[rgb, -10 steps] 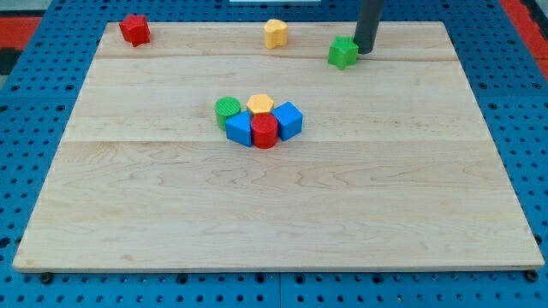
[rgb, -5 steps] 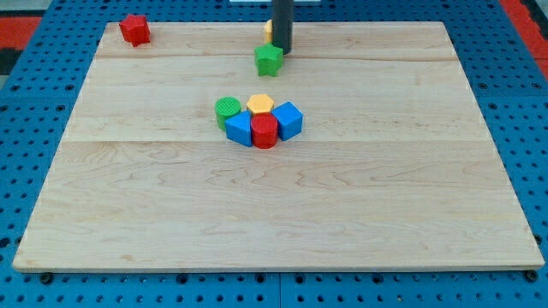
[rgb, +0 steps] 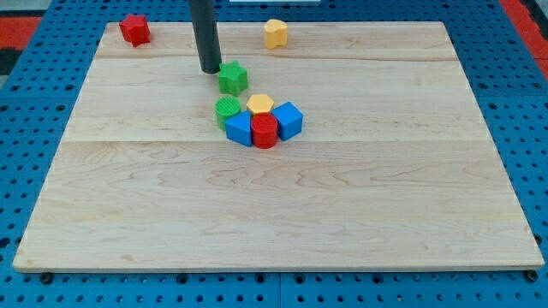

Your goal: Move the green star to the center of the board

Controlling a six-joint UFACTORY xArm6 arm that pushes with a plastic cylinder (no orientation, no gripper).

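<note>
The green star [rgb: 232,78] lies on the wooden board [rgb: 274,205], above the cluster of blocks near the middle. My tip [rgb: 211,70] stands just to the star's left, close to it or touching it. Right below the star is a green round block [rgb: 227,108], with a yellow hexagon [rgb: 260,104], two blue blocks [rgb: 240,128] [rgb: 288,120] and a red cylinder [rgb: 265,133] packed beside it.
A red star-like block [rgb: 134,29] sits at the board's top left corner. A yellow block [rgb: 275,33] sits at the top middle. The board lies on a blue perforated base [rgb: 34,128].
The green star has slid from the view's upper right leftward and down, to just above the cluster. My tip moved left with it and now stands on its left side.
</note>
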